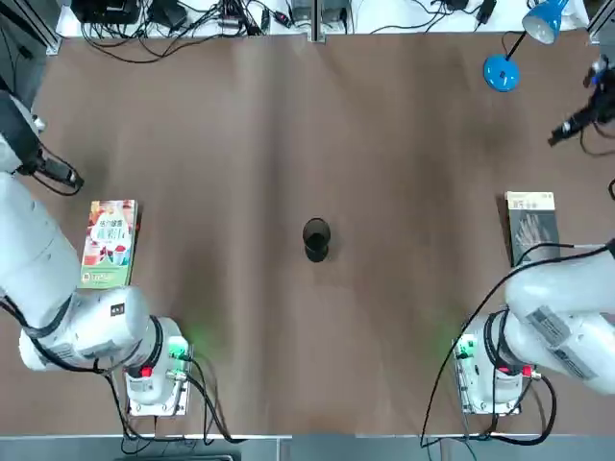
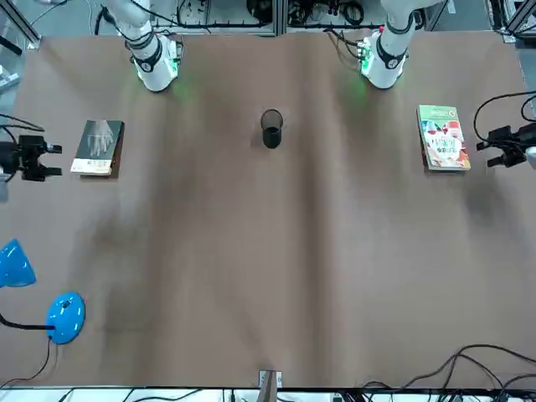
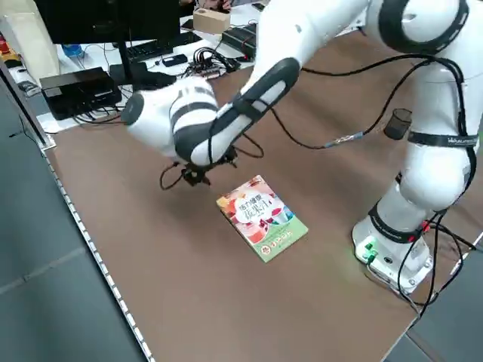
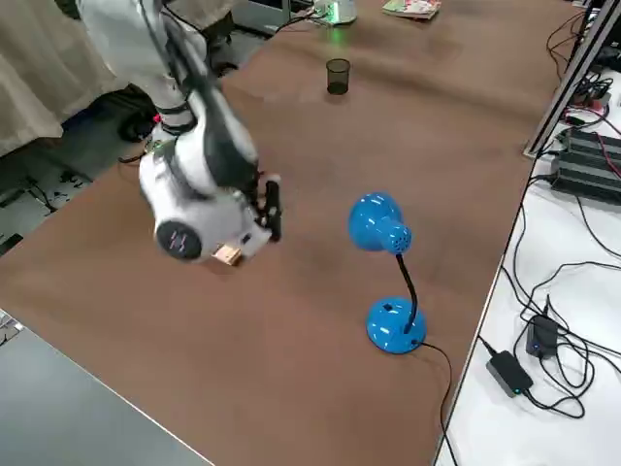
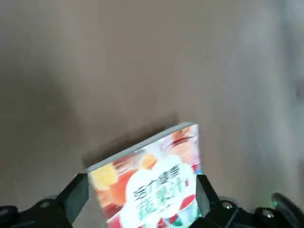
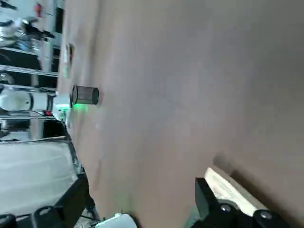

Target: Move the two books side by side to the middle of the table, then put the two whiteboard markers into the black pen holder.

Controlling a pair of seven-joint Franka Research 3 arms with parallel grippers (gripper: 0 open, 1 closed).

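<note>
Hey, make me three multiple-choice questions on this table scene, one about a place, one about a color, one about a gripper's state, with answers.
1. Where is the black pen holder?
A) On the dark grey book
B) Between the two books, well apart from both
C) Beside the lamp base

2. What color is the desk lamp?
A) Blue
B) Red
C) Yellow

3. How is the left gripper?
A) Shut on a marker
B) Shut and empty
C) Open above the colorful book

Answers:
1: B, the pen holder stands between the colorful book and the dark grey book.
2: A, the lamp's base and shade are blue.
3: C, the left gripper has its fingers apart, the book's cover showing between them.
</note>
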